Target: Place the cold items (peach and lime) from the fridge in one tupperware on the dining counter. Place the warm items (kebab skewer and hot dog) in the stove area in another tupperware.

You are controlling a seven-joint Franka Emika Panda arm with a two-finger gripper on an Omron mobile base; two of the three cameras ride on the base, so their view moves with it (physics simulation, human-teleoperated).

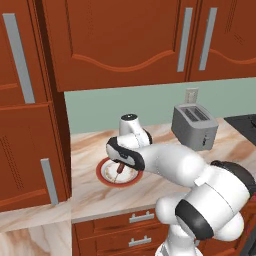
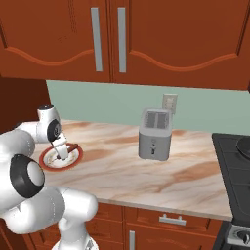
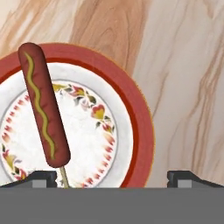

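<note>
We see the stove area's light marbled worktop under red-brown cabinets, the dark stove at its far right and a grey toaster standing near the middle. A red-rimmed plate lies at the left end — on it rests the sausage on a stick, streaked with mustard. Our gripper hovers just above the plate, jaws spread wide, pinching nothing.

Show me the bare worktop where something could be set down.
Free: the marbled worktop between the red-rimmed plate and the toaster, and the front strip from the toaster to the stove. Crowded: the plate, holding the skewered sausage under the open gripper.
</note>
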